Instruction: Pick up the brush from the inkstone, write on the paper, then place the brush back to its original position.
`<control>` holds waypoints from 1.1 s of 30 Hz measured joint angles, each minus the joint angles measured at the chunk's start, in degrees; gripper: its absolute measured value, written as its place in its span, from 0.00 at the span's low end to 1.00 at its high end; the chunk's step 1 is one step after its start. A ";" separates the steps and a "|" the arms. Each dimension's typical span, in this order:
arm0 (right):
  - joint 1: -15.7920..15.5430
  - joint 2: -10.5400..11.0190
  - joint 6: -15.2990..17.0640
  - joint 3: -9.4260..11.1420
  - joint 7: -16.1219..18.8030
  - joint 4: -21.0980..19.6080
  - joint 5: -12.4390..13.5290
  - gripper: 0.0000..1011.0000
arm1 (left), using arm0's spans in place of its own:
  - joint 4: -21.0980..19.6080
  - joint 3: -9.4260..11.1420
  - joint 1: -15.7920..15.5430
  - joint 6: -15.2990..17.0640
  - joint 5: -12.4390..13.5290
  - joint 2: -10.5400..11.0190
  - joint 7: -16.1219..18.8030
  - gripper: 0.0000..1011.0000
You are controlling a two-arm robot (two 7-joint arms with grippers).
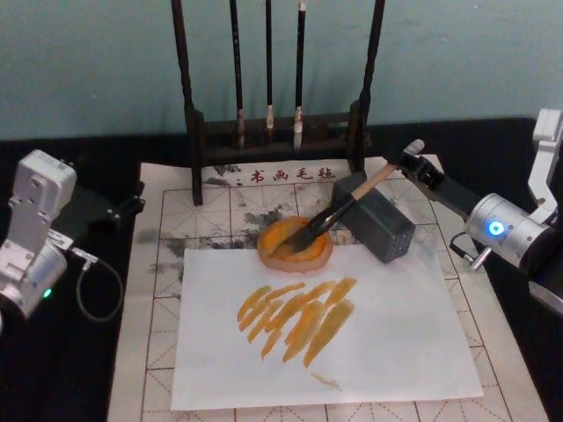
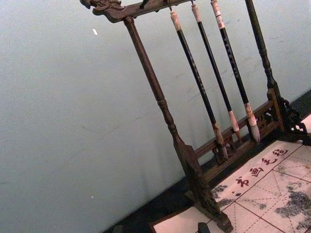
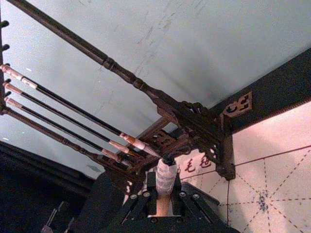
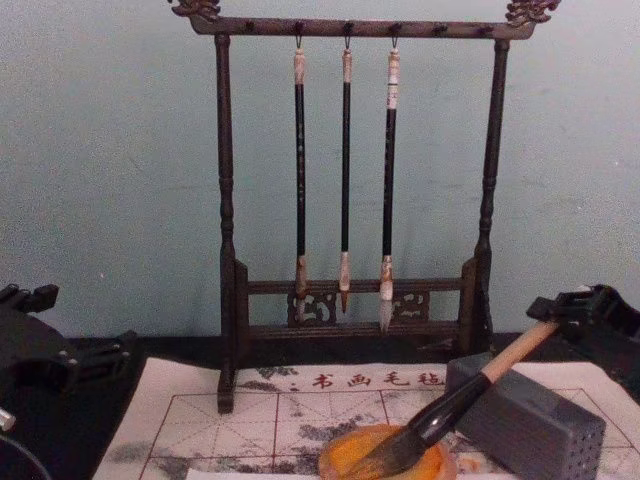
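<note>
The brush [image 1: 339, 211] lies slanted with its dark bristles in the round orange inkstone [image 1: 280, 255] and its pale handle rising to the back right. My right gripper [image 1: 406, 161] is shut on the handle's upper end. The white end cap [image 3: 165, 174] shows between its fingers in the right wrist view. From the chest view, the brush [image 4: 450, 405] leans from the inkstone [image 4: 345, 455] up to the right gripper [image 4: 560, 318]. The paper [image 1: 220, 211] is a red-gridded sheet with red characters and grey smudges. My left gripper [image 1: 132, 202] is parked at the left, off the paper.
A plain white sheet [image 1: 396, 334] with several orange strokes covers the paper's middle. A grey perforated block [image 1: 383, 230] stands right of the inkstone, under the handle. A dark wooden rack [image 1: 273, 123] with three slim hanging brushes stands at the back.
</note>
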 joint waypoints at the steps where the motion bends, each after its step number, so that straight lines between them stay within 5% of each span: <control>1: 0.00 -0.01 0.03 0.03 -0.04 0.00 0.00 0.18 | 0.00 0.00 0.00 0.00 0.00 0.00 0.00 0.99; 24: -0.03 0.02 0.08 0.03 -0.15 -0.05 0.03 0.18 | 0.00 0.00 0.00 0.00 0.00 0.00 0.00 0.99; 33: -0.04 0.02 0.07 0.00 -0.19 -0.04 0.00 0.43 | 0.00 0.00 0.00 0.00 0.00 0.00 0.00 0.99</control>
